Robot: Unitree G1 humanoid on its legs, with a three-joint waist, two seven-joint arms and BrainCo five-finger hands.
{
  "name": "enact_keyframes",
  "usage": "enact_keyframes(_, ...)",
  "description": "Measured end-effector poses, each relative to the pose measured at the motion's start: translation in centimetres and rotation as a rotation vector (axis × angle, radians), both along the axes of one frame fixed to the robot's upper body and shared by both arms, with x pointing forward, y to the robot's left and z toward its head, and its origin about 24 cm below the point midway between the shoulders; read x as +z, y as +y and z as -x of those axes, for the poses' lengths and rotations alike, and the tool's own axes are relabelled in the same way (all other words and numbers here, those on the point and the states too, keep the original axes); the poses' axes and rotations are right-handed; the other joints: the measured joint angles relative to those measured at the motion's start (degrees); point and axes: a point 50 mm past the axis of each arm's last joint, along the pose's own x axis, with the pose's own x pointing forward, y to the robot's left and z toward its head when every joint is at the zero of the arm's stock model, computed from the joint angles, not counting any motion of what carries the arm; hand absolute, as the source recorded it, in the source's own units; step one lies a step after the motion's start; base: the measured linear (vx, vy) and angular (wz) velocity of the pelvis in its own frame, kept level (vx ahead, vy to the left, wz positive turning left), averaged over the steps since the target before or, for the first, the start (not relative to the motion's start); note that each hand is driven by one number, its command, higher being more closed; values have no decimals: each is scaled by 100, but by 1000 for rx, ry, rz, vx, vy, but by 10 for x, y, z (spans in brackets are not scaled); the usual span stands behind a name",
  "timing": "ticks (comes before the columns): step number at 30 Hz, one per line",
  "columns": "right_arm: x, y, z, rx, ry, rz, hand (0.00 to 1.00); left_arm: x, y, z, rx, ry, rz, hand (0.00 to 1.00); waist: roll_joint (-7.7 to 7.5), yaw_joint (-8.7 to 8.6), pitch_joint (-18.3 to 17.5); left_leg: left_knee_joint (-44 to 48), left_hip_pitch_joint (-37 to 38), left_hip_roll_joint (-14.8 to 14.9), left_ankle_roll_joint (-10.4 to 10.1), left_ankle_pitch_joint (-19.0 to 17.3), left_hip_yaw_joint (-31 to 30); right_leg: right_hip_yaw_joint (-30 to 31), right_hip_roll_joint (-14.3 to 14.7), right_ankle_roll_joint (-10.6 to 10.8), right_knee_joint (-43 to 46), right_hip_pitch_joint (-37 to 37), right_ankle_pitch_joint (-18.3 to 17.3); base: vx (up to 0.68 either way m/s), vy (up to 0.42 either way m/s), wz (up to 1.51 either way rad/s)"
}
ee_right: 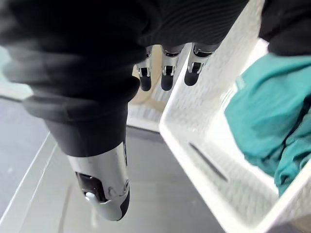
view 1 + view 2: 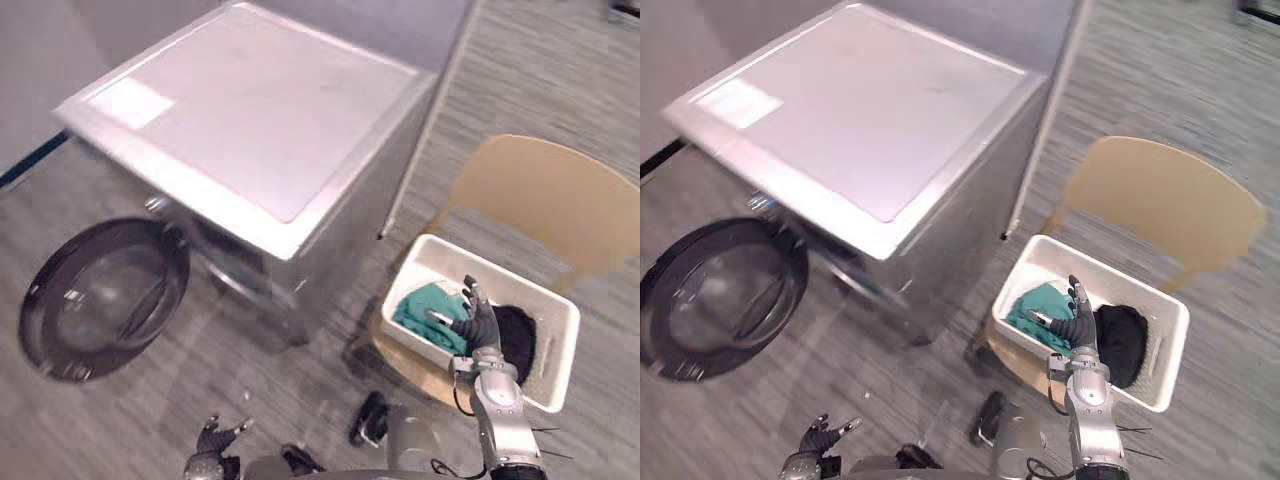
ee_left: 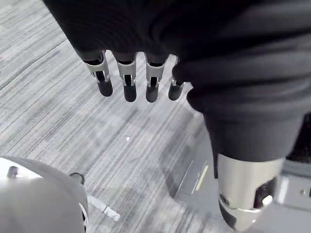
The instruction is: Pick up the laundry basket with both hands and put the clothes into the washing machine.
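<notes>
Right hand (image 2: pixel 480 325) near basket (image 2: pixel 447 262), fingers (image 1: pixel 166 74) straight, teal cloth (image 1: pixel 267 116)

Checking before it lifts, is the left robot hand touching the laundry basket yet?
Apart. The left eye view shows the left robot hand over floor, well clear of the laundry basket on the chair.

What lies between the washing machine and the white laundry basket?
Bare grey floor, seen in the left eye view. The washing machine and the laundry basket, which rests on a wooden chair, stand apart.
</notes>
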Motion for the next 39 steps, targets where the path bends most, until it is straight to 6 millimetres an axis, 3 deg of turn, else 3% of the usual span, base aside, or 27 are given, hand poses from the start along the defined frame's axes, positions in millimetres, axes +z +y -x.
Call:
enact_keyframes(1, -1, 2, 1, 8, 6, 1, 0, -1, -2, 2, 1, 5, 8, 0, 0, 71, 0, 463, -43, 218, 285, 166, -151, 170, 137, -47, -53, 65, -12, 213, -295, -154)
enact_keyframes(2, -2, 5, 1, 22, 11, 3, 0, -1, -1, 3, 16, 2, 15, 0, 19, 140, -3, 1153, -305, 453, 596, 346, -753, 450, 361, -180, -226, 236, 17, 173, -178, -148)
enact_keyframes(4, 0, 6, -2, 43, 8, 23, 0, 0, -2, 0, 19, -13, 19, 0, -12, 241, -23, 1291, -885, -10, 184, 101, -2143, 933, 493, -204, -535, 426, 173, 205, -128, -135)
enact_keyframes(5, 0, 6, -2, 47, 9, 30, 0, 0, -3, 0, 18, -16, 19, 0, -19, 249, -25, 1145, -1004, -187, 142, 74, -2421, 1050, 514, -189, -652, 490, 233, 205, -63, -104)
enact_keyframes(7, -5, 3, -2, 58, 41, 81, 0, -1, -5, 0, 30, -21, 29, 0, -27, 349, -33, -88, -1254, -869, 107, 87, -3542, 1565, 560, -113, -993, 746, 408, 217, 1, -109)
enact_keyframes(8, -5, 3, -2, 58, 45, 85, 0, -1, -5, 0, 31, -22, 31, 0, -25, 362, -34, -244, -1256, -949, 93, 96, -3678, 1609, 562, -97, -1010, 766, 419, 210, 68, -91)
enact_keyframes(10, -9, -2, -2, 60, 78, 134, 0, -1, -8, -1, 39, -25, 39, 0, 13, 411, -51, -1294, -1205, -1268, -282, 336, -4336, 1799, 580, -16, -1054, 853, 451, 167, 109, -63)
enact_keyframes(11, -9, -6, -2, 68, 99, 184, 0, -2, -12, 0, 43, -23, 51, 0, 121, 404, -84, -1953, -1142, -1297, -506, 804, -4479, 1905, 672, 74, -1184, 979, 487, 210, 216, -55)
enact_keyframes(12, -11, -9, -1, 74, 120, 230, 0, -3, -15, 1, 51, -19, 65, 0, 216, 401, -139, -2287, -1076, -1251, -390, 1077, -4363, 1969, 761, 166, -1345, 1128, 504, 175, 186, -39)
enact_keyframes(14, -13, -10, 2, 86, 143, 283, 0, -3, -11, 2, 47, -15, 56, 0, 58, 389, -202, -2776, -700, -1484, -305, 1217, -4254, 2086, 560, 325, -1491, 1253, 543, 163, 190, -8)
enact_keyframes(18, -20, -20, -7, 158, 215, 426, 0, -4, -11, 4, 0, 9, 45, 0, 45, 411, -232, -3132, -554, -1838, -173, 1323, -4163, 2100, 253, 542, -1647, 1315, 603, 69, 161, 7)
enact_keyframes(22, -30, -11, -26, 320, 297, 564, 0, -2, -5, 2, -55, 14, 13, 0, 53, 560, -134, -3113, -688, -1925, -172, 1323, -4135, 2155, 171, 630, -1662, 1181, 662, -11, 75, -2)
enact_keyframes(27, 2, -3, -82, 387, 227, 721, 0, 7, -3, -31, -79, -67, -2, 0, 158, 637, 607, -2648, -1851, -1931, 20, 1454, -4287, 2091, 117, 633, -1187, 81, 755, -171, 32, 10)
enact_keyframes(31, 18, -9, -107, 352, 242, 784, 0, 14, -4, -51, -81, -134, -3, 0, 193, 738, 1072, -2524, -2376, -1964, 134, 1542, -4454, 1975, 34, 632, -894, -424, 754, -160, 29, 24)
enact_keyframes(33, 36, -18, -123, 299, 228, 852, 0, 21, -5, -67, -67, -189, -7, 0, 200, 873, 1314, -2554, -2665, -2037, 240, 1671, -4482, 1946, -52, 632, -699, -787, 754, -128, 39, 18)
enact_keyframes(36, 57, -22, -137, 231, 181, 888, 0, 29, -7, -83, -55, -249, -8, 0, 223, 886, 1392, -2530, -3056, -2105, 266, 1749, -4631, 1814, -135, 633, -578, -1122, 752, -81, 30, 26)
enact_keyframes(37, 63, -21, -140, 215, 165, 894, 100, 31, -9, -88, -54, -266, -5, 0, 223, 887, 1392, -2522, -3160, -2117, 276, 1768, -4668, 1771, -152, 632, -554, -1210, 752, -24, 31, 22)
enact_keyframes(39, 74, -18, -147, 184, 135, 913, 100, 38, -14, -102, -55, -315, 8, 0, 217, 919, 1397, -2457, -3328, -2122, 278, 1772, -4703, 1746, -164, 631, -514, -1346, 751, -18, 19, 11)
